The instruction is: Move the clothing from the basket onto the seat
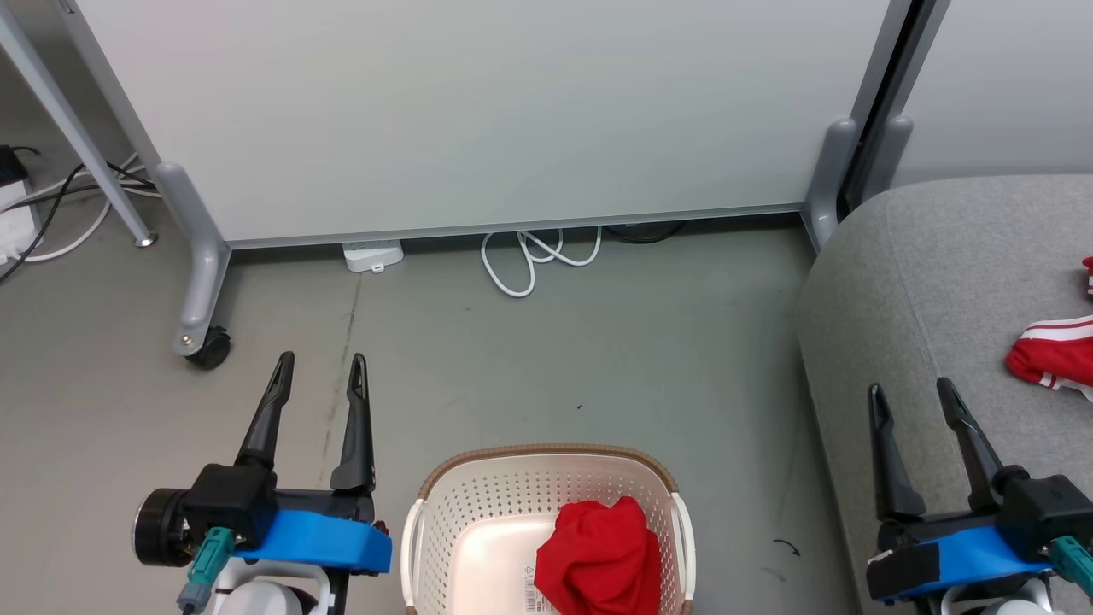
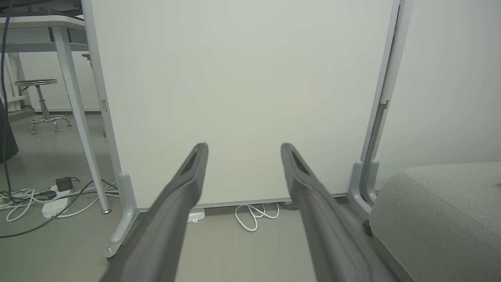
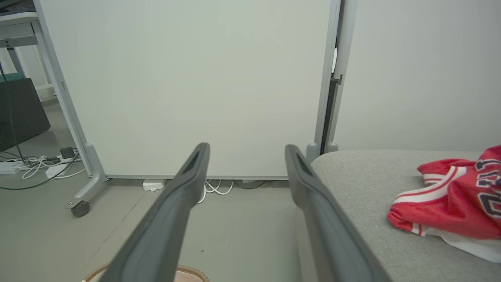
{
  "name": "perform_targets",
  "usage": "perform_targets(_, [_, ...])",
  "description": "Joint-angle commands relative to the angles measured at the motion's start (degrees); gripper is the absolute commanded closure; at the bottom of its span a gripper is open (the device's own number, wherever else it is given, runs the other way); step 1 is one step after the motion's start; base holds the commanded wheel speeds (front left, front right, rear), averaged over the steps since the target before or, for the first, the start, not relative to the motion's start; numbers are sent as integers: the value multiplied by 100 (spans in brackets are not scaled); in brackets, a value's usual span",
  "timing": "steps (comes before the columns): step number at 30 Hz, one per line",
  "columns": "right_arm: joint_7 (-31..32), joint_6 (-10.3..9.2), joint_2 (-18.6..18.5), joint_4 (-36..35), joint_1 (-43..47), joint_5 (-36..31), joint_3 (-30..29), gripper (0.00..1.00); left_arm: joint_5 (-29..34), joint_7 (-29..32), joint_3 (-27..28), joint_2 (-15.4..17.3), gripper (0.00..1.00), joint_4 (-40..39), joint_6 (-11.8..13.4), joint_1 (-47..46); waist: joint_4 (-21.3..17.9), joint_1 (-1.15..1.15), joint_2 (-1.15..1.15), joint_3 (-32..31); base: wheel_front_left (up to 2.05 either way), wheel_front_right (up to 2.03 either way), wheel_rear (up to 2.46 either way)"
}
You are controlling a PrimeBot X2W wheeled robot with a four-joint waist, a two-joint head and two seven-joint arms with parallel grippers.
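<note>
Head view: left gripper [image 1: 323, 359] and right gripper [image 1: 910, 386], both spread wide, empty. A plain red garment [image 1: 602, 555] and a barcoded label [image 1: 538, 594], print unreadable, lie in the basket [image 1: 546, 450]. The striped jersey [image 1: 1055, 350] lies on the grey sofa [image 1: 922, 282]. Left wrist view: stool [image 2: 37, 83], power strip [image 2: 53, 207]. Right wrist view: jersey lettering, cropped, illegible.

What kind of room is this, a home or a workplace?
Most likely an office or lab, not a home: wheeled white partition panels, a power strip with loose cables on the bare grey floor, and a metal stool beside a desk.
</note>
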Motion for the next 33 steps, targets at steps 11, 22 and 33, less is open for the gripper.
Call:
perform_targets(11, [-20,1,21,31,-16,43,5,0,71,-15,50,-25,0,22,-70,-18,-20,0,0,68,0,0,0])
perform_targets(22, [-20,2,19,-44,-361,61,103,0,157,-15,-431,-25,0,553,-152,-700,-272,0,0,483,0,0,0])
perform_targets(33, [-20,2,-5,-185,-888,38,93,0,-74,-14,-1586,183,0,1916,-180,-1861,-681,0,0,1393,0,0,0])
